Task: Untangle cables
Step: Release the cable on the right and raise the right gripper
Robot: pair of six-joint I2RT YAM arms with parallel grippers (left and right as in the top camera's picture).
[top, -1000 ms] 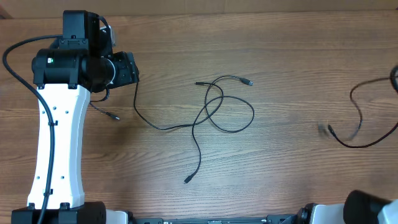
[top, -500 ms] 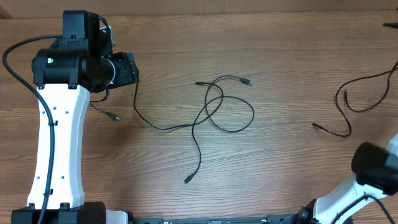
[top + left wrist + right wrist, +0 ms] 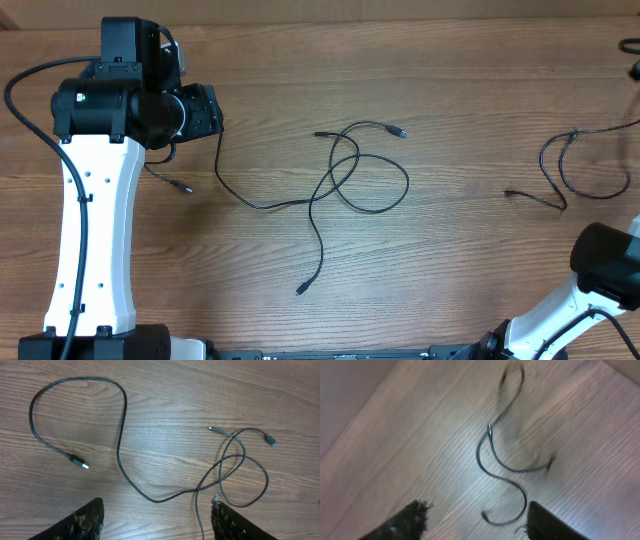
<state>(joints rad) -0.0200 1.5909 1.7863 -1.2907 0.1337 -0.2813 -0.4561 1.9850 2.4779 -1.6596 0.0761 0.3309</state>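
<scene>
**Left wrist view.** The left gripper has its fingers spread wide apart, with nothing between them and only their dark tips showing at the lower edge. Just above the gap a long cable bends through its lowest curve. It runs up in a big arch and comes down to a silver-tipped plug lying flat on the wood. Its other run rises right into the tangle, where two loose loops cross with two small plug ends above them. The overhead view hides most of that arch under the arm.

**Right wrist view.** This view is blurred. The right gripper is also spread, its fingers empty. A separate cable lies in an S on the table, one end just above the gap between the tips. The overhead view does not show this gripper.

**Overhead.**
- The left arm reaches up the left side of the table. Its black wrist is turned right and covers its own fingers.
- The tangle sits mid-table, well apart from both arms, and one strand trails toward the near edge.
- The separate cable lies near the right edge, clear of the tangle.
- Of the right arm, only a dark joint and a white link show at the lower right corner.
</scene>
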